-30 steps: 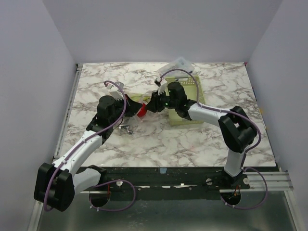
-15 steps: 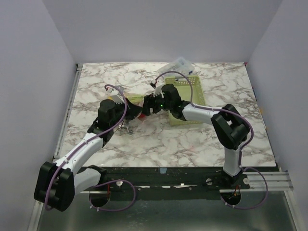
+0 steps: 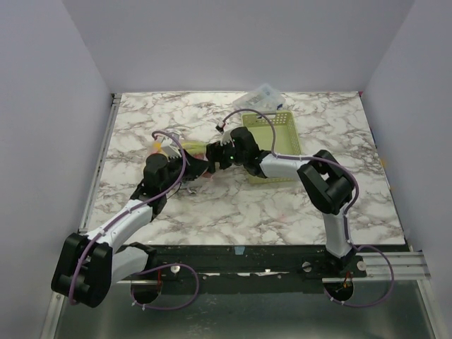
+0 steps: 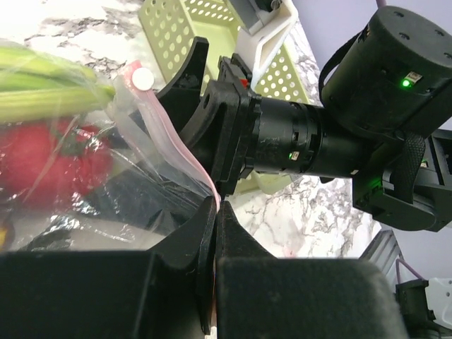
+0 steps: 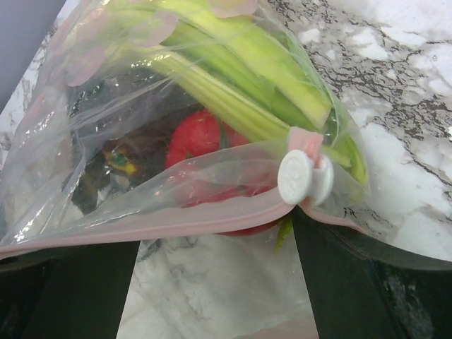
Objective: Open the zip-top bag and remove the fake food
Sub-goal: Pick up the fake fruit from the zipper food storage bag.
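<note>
I am watching 2 failure modes. First, the left gripper [image 4: 215, 212] is pinching closed on the pink zip strip [image 4: 185, 159] of the zip-top bag [image 5: 141, 198], so it is gripping only a thin edge of film. Any sideways tug from the other arm is likely to be pulling the strip out of that pinch. Second, the right gripper [image 5: 215, 236] is standing with its jaws spread wide and gripping nothing, 1 finger sitting just beside the white slider [image 5: 300, 176]. That finger is liable to be riding off the slider, and the 2 grippers are working close enough to be risking contact. The bag is lying on the marble table [image 5: 395, 106] between both grippers, near the pale green basket [image 3: 272, 145]. It is showing clear and crinkled, its mouth seemingly gaping, with the leek [image 5: 240, 78] and a red round fruit [image 5: 201, 134] inside.
</note>
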`<control>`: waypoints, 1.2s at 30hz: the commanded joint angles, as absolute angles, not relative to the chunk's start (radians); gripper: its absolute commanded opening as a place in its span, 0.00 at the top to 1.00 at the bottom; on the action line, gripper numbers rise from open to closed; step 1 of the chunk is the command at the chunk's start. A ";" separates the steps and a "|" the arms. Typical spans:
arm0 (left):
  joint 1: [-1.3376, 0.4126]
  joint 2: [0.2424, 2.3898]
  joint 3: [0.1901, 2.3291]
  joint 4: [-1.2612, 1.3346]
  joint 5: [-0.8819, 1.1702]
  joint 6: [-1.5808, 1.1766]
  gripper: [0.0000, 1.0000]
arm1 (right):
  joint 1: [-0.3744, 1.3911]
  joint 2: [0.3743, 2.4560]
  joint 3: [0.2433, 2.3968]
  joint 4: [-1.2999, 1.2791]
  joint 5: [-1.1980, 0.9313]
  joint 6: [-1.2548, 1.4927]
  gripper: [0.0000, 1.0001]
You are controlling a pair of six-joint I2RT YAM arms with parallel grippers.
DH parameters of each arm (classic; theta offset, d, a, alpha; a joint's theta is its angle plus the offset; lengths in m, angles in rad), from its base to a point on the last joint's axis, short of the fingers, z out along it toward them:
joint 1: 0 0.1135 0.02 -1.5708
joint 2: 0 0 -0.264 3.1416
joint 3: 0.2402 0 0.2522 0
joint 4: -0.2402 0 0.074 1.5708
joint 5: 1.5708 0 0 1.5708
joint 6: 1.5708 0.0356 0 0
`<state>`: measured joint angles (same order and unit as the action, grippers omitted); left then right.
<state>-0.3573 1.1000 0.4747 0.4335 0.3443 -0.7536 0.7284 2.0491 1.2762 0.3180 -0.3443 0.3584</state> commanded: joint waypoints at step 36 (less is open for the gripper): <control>-0.337 1.059 0.437 0.434 0.387 -0.762 1.00 | 0.757 2.265 1.513 0.257 -0.234 0.370 0.21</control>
<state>-0.3267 1.0679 0.4313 0.4198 0.2962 -0.7460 0.7540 2.2169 1.4803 0.2844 -0.2829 0.3737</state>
